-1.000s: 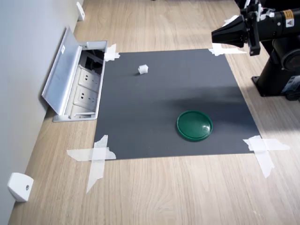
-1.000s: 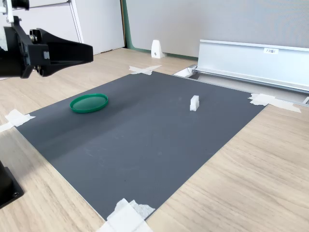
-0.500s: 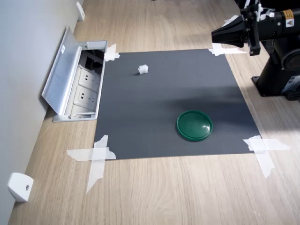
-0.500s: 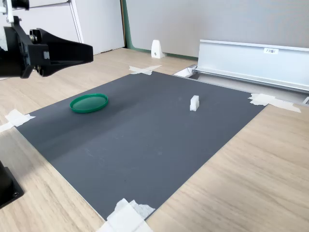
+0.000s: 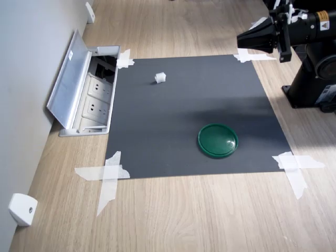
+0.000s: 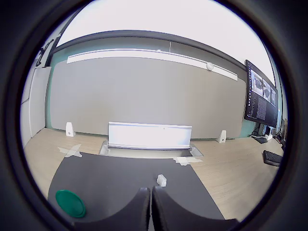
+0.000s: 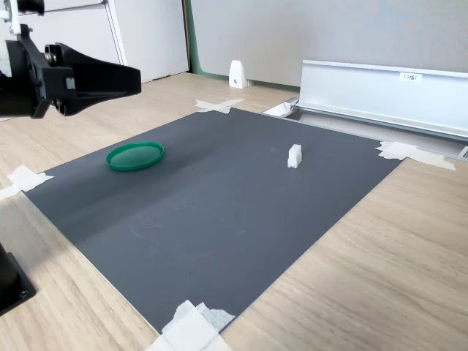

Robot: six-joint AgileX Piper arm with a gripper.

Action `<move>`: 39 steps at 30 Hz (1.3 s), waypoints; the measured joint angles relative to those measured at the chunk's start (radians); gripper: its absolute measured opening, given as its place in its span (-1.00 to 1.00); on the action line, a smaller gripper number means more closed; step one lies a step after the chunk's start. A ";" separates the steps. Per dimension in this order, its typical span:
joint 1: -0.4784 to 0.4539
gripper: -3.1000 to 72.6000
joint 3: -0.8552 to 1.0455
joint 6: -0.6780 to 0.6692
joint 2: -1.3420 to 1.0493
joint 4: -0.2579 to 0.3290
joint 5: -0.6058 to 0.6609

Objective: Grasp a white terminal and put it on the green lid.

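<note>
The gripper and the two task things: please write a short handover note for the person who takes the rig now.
Gripper: shut, empty, held high above the mat's edge.
White terminal: alone on the dark mat, towards the open socket box.
Green lid: flat on the mat, nothing on it.
Done: nothing.
Left: open, descend, grasp the terminal, place it on the lid.

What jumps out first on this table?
A round green lid sits on a dark mat taped to the wooden table, near the first exterior view's lower right. A tiny white terminal stands alone farther up the mat. The black gripper hangs above the mat's far corner, jaws closed and empty.
</note>
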 joint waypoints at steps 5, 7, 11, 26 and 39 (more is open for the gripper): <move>0.000 -0.94 0.000 0.000 0.000 0.001 0.000; 0.000 -0.94 0.000 0.000 0.000 0.001 0.000; 0.000 -0.94 0.007 0.001 0.000 0.008 -0.008; 0.000 -0.94 -0.172 0.001 0.304 0.011 0.113; 0.000 -0.94 -0.537 0.001 0.815 -0.032 0.467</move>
